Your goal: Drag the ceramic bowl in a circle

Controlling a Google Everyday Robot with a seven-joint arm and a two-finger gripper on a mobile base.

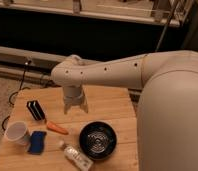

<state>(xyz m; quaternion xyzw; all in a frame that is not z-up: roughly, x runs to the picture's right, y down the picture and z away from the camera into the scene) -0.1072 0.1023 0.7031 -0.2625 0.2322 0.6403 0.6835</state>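
The ceramic bowl (98, 140) sits on the wooden table (112, 105), close to the edge nearest the camera and a bit toward the right side; it is black and shiny with rings inside; nothing is touching it. The gripper (75, 109) hangs above the middle of the table, nearer the far edge, and points down; its two fingers are spread wide and it holds nothing. A carrot (57, 128) lies between the bowl and the left side; a blue sponge (38, 141) and a white cup (17, 133) are by the left edge; a black box (35, 110) stands farther back on the left; a clear bottle (77, 156) lies just beside the bowl at the near edge. I think the job is at the very start, the reaching step; the bowl is not caught yet. Next the gripper needs to go toward the near edge and down to the bowl's rim, then take hold or hook it; the bottle is very close, so the circle may bump it.
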